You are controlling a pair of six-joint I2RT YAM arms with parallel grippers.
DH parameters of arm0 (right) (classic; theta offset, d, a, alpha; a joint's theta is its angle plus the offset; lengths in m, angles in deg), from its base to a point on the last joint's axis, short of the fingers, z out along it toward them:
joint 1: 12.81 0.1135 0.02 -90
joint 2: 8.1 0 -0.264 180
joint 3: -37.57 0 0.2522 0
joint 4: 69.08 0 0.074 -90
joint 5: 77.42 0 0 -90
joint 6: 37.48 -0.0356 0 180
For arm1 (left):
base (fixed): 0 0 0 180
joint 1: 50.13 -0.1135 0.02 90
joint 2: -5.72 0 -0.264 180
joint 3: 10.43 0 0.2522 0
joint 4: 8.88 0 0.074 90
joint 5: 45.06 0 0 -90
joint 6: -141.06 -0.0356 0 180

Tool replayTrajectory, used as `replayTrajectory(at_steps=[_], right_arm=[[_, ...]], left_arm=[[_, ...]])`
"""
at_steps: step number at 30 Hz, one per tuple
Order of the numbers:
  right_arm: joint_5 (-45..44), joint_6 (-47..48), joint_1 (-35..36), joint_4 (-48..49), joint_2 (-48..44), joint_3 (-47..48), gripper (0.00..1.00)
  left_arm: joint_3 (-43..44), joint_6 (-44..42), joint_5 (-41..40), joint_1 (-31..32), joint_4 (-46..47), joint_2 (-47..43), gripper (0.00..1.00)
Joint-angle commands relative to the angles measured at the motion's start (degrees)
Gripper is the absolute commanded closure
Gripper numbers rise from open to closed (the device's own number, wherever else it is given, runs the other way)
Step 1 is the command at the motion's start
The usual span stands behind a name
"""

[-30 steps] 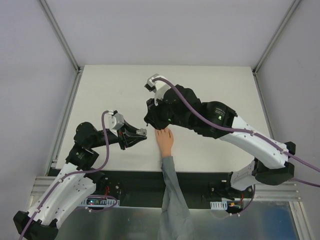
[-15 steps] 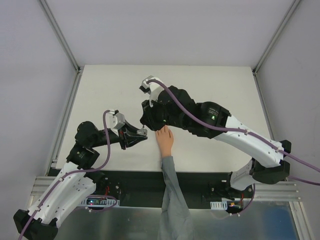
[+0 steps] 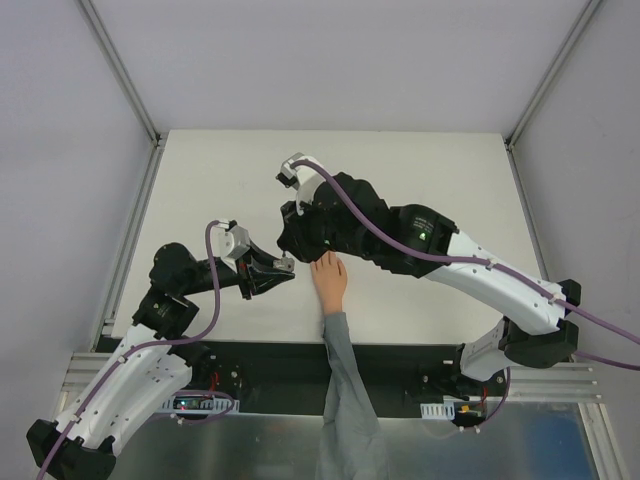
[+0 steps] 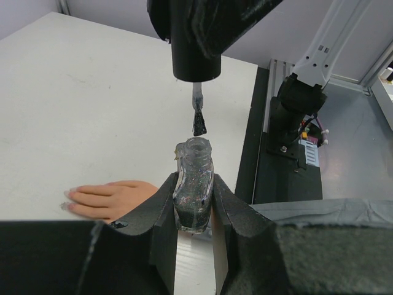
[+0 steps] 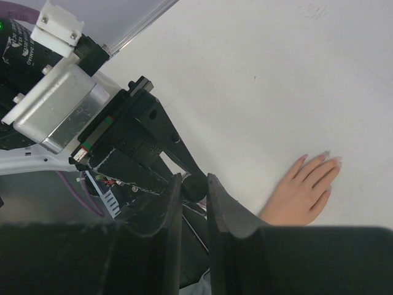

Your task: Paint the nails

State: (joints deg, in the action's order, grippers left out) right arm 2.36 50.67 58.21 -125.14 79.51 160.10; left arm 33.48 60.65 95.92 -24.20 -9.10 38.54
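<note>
White bench (image 3: 420, 170) beneath it all, with the peach mannequin hand (image 3: 330, 282) lying flat, palm down, near the front edge, grey sleeve (image 3: 342, 400) running off toward the arm bases. Just left of it the left claw (image 4: 193, 200) pressed onto an upright, uncapped, glittery dark bottle (image 4: 193, 169), and above that the right claw (image 5: 193, 181) pinching what looks like the black brush cap (image 5: 195, 188), with the wet brush (image 4: 198, 121) hanging just over the bottle's mouth. At the outstretched fingertips, away from the brush, the nails (image 5: 323, 155), faintly pink and hard to tell from skin.
</note>
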Motion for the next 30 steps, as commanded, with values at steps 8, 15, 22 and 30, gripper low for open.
replayTrajectory(at_steps=[8, 15, 22, 30], right_arm=[[-0.86, 0.00, 0.17, 1.87, -0.60, -1.45, 1.00], [0.64, -0.26, 0.17, 2.40, 0.01, -1.81, 1.00], [1.25, -0.53, 0.08, 2.93, -0.16, -2.95, 1.00], [2.57, -1.05, 0.08, 3.37, 0.36, -2.77, 0.99]], left_arm=[[0.26, -0.71, 1.40, 0.52, 3.51, -1.18, 1.00], [0.26, -0.62, 1.23, 0.52, 3.51, -1.18, 1.00], [0.26, -0.62, 1.14, 0.52, 3.51, -1.09, 1.00], [0.35, -0.53, 1.22, 0.52, 3.51, -0.91, 1.00]])
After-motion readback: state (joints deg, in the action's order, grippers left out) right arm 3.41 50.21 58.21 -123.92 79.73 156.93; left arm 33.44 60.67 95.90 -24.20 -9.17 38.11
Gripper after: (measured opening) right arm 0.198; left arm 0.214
